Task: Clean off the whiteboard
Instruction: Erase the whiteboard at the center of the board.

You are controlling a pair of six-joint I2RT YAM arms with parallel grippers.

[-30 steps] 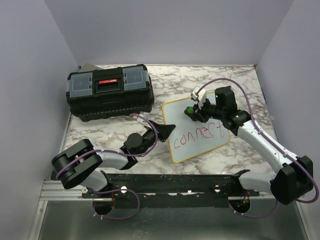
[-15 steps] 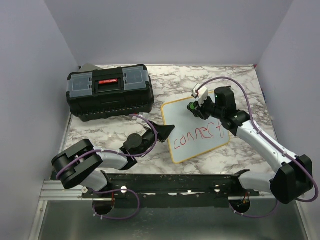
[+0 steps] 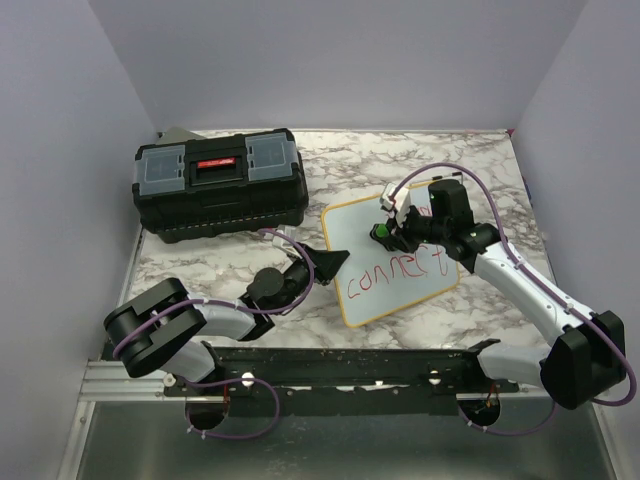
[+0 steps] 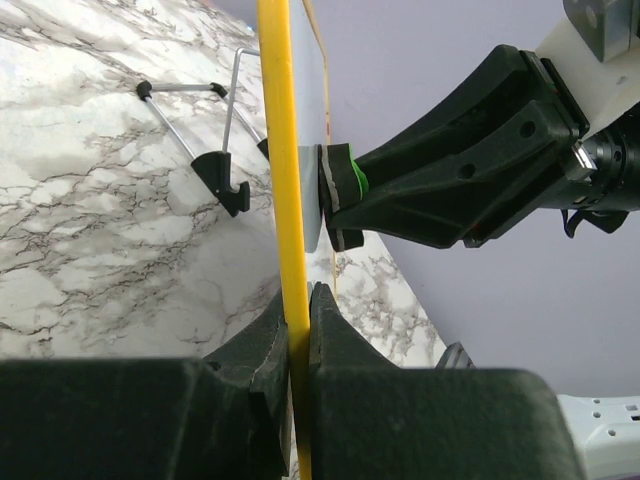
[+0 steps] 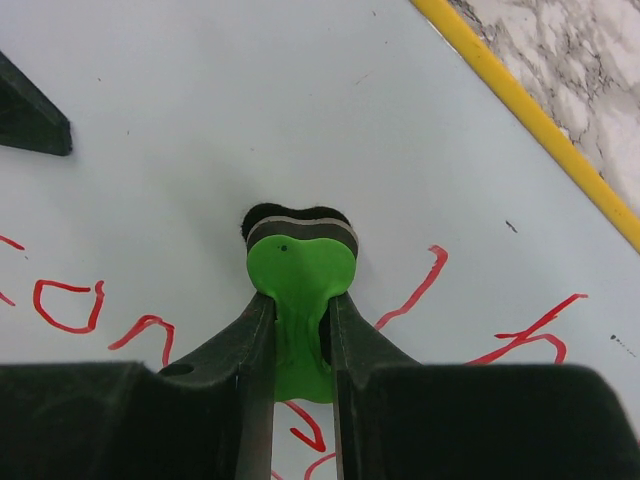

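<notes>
At the far-left corner of the tabletop sits a black toolbox, lid shut and apart from the work. To its right, toward the near edge, the left gripper is clenched on the left edge of the whiteboard. The left wrist view shows its fingers pinching the yellow frame from both sides, with a wire stand propping the board from behind. The board stands right of the tabletop's centre, and red writing runs across the lower half, every letter readable, with more at the upper right partly hidden behind the right gripper. Above the lower writing a green eraser has its dark felt face pressed flat against the white surface. The right gripper grasps the eraser by its green tab, jaws closed tight on it. Over the last second the eraser has slid a little toward the board's far edge and then back down toward the writing, finishing slightly nearer the letters than it began. That pass crossed only bare white, so no ink appears to have come off though the erasing proper looks already under way. The next stroke probably needs to carry the felt down through the word while the left gripper braces the frame against the push.
</notes>
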